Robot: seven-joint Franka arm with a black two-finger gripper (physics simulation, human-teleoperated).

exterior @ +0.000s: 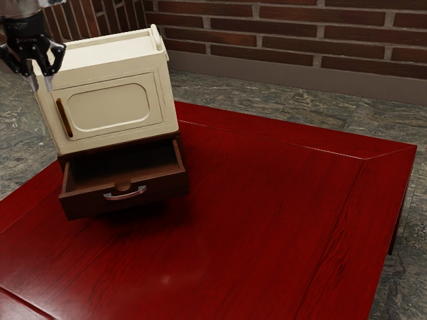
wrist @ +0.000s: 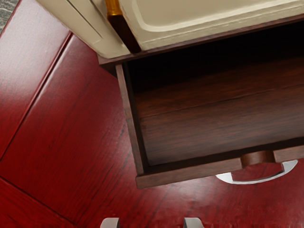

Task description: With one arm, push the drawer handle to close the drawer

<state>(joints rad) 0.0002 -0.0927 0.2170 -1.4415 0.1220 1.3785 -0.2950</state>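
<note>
Exterior view's left, up high: black two-finger gripper (exterior: 41, 84), jaws parted, nothing between them. Next, near the far edge of the red wooden table (exterior: 287, 220): cream cabinet (exterior: 107, 50), door (exterior: 110, 105) shut. Under the door, brown drawer (exterior: 83, 205), well out; silvery arched handle (exterior: 125, 193) at mid-front, facing the table's near edge.

Step in hand, as judged: reaching the handle's outer side. Best lowered clear of the open drawer box, fingertips then brought together as one firm pusher. Press mid-handle, level, square to the front, slow. Off-centre pushing may skew the drawer; a hard shove may slide the cabinet toward the far edge.
</note>
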